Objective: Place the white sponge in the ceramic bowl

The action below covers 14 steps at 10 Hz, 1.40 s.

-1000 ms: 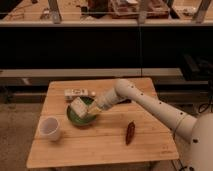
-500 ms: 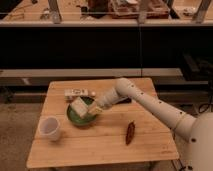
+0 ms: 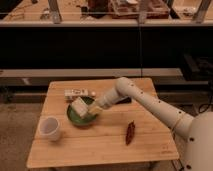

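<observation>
One sponge, over the bowl: placement step.

One white sponge [image 3: 80,106], off-white, blocky, rounded at corners, porous-looking, tilted above the ceramic bowl [image 3: 73,117], within its rim; contact with the bowl floor not discernible. Bowl: round, shallow, green glaze, darker rim, on the wooden table [image 3: 105,145]. Gripper [image 3: 95,109] at the sponge's right edge, just over the bowl's right side; finger state: cannot tell. Judged step: final lowering and release. Next move calls for letting go of the sponge inside the rim, then lifting clear without dragging it out. Nearby: white cup [image 3: 49,127] left of the bowl, long narrow packet [image 3: 79,93] behind it, dark red pepper-like item [image 3: 130,132] to the right.
</observation>
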Each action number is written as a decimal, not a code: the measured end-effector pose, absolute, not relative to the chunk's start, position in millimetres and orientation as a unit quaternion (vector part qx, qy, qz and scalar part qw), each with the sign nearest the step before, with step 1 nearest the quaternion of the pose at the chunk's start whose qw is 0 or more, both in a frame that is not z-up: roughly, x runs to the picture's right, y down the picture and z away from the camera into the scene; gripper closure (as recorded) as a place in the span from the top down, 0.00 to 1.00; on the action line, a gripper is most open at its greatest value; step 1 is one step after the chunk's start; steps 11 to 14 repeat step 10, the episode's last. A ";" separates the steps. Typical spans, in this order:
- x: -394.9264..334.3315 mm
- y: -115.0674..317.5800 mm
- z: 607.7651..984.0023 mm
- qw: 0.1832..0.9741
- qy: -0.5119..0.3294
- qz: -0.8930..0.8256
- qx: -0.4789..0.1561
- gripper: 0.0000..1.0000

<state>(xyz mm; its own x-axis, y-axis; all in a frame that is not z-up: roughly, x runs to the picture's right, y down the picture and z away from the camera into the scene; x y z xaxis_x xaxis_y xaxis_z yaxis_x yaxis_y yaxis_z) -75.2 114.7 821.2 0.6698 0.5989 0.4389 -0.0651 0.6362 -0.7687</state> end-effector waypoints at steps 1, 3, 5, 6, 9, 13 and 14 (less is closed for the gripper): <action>-74.0 114.6 821.4 0.833 -0.354 0.200 -0.376 0.44; -73.7 115.1 821.8 0.834 -0.353 0.201 -0.374 0.65; -74.7 114.5 821.2 0.834 -0.353 0.201 -0.373 0.79; -74.4 114.8 821.3 0.834 -0.353 0.201 -0.373 0.80; -74.0 115.3 821.4 0.833 -0.354 0.201 -0.374 0.80; -74.2 114.7 821.0 0.833 -0.356 0.200 -0.374 0.80; -74.2 114.7 821.0 0.833 -0.356 0.200 -0.374 0.80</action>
